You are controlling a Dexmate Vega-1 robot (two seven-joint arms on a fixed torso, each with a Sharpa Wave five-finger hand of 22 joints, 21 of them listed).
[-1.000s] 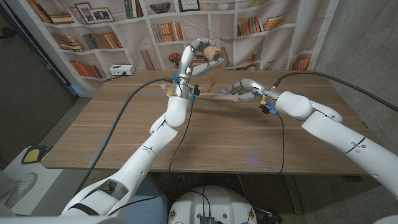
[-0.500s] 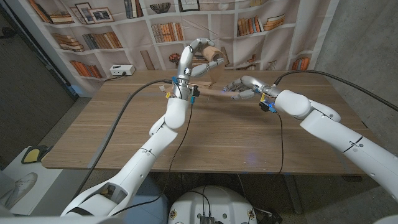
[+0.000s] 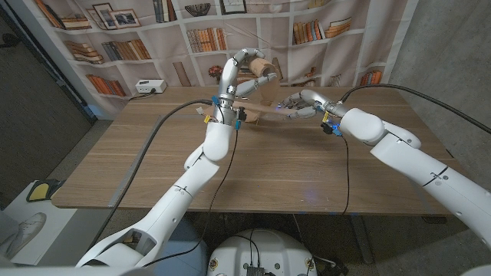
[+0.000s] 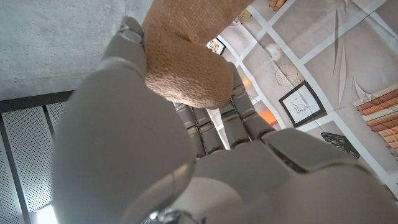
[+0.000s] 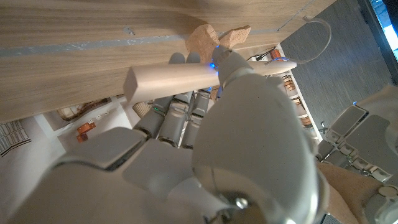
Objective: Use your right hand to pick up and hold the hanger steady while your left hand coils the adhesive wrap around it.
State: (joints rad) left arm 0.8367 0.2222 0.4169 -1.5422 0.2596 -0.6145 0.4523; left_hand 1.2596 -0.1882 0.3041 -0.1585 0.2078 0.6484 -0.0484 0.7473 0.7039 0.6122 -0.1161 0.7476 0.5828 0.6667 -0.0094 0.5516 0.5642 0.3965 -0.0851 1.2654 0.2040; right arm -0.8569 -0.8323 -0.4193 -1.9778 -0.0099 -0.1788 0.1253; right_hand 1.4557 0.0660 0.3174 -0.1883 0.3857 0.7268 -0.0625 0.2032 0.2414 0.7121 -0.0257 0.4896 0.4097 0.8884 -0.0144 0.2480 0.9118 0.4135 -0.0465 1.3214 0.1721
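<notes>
Hanger (image 3: 265,112): pale wooden bar held above the far part of the wooden table (image 3: 153,161). Left hand (image 3: 244,70) raised, fingers closed around tan adhesive wrap roll (image 3: 261,64). Right hand (image 3: 303,104) grips the hanger's end (wire hook (image 5: 314,38) in wrist view). Backdrop: printed bookshelf curtain (image 3: 115,38). Hanger's middle hard to make out.

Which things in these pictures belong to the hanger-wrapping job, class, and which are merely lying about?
Part of the job:
- wooden hanger, gripped by the right hand
- roll of adhesive wrap, held by the left hand

Just lying about:
- white box at the table's far left edge
</notes>
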